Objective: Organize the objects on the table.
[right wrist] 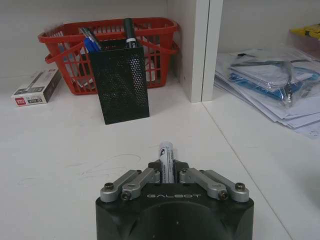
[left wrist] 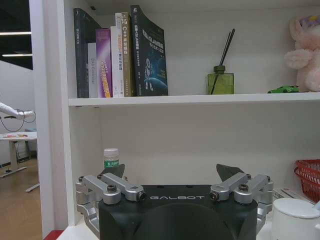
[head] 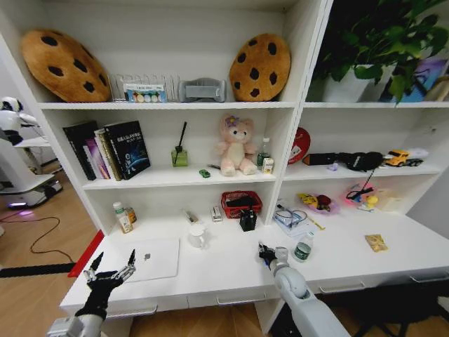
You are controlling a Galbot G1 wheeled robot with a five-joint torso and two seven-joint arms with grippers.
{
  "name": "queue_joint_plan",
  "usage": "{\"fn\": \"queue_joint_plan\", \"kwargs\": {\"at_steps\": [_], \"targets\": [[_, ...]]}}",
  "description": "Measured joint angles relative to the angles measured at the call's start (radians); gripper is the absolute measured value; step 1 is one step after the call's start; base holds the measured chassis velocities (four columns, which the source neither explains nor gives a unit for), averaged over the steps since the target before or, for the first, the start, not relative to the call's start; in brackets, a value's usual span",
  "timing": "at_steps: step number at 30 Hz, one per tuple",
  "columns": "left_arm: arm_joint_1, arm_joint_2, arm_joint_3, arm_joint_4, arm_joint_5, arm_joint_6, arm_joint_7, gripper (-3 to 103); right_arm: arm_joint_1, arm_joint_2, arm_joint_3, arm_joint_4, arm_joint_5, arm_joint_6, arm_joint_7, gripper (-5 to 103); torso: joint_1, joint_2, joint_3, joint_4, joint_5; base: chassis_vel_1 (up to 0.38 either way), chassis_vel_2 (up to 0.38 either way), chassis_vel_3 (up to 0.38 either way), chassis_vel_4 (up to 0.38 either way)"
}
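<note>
My right gripper (right wrist: pixel 167 172) clamps a marker (right wrist: pixel 165 159), aimed at the black mesh pen holder (right wrist: pixel 120 84); left gripper (head: pixel 111 269) waits spread by the laptop (head: pixel 151 258).

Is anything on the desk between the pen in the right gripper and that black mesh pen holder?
Nothing visible. The right gripper holds the pen pointing toward the black mesh holder, with only bare white desk between them.

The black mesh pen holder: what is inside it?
The pen holder holds upright pens: blue ones and a black, white-banded marker. The mesh hides their lower parts and anything at the bottom. The right gripper grips another pen.
</note>
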Motion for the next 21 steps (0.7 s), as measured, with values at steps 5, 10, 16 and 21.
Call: {"fn": "queue_joint_plan", "kwargs": {"at_steps": [5,10,16,21], "targets": [[0.000,0.000,0.000,0.000,0.000,0.000,0.000,100,0.010,-0.002,0.007,0.045,-0.039,0.088,-0.009,13,0.000,0.000,0.000,-0.0001,-0.0003,0.000,0.000,0.000,0.000],[0.000,0.000,0.000,0.000,0.000,0.000,0.000,100,0.109,0.023,0.005,-0.045,-0.367,0.340,-0.064,13,0.000,0.000,0.000,0.0000,-0.0002,0.000,0.000,0.000,0.000],[0.000,0.000,0.000,0.000,0.000,0.000,0.000,100,0.251,0.060,-0.029,-0.211,-0.471,0.516,-0.076,13,0.000,0.000,0.000,0.0002,-0.0001,0.000,0.000,0.000,0.000],[0.000,0.000,0.000,0.000,0.000,0.000,0.000,100,0.414,0.105,-0.059,-0.406,-0.542,0.626,-0.086,13,0.000,0.000,0.000,0.0004,-0.0001,0.000,0.000,0.000,0.000]]}}
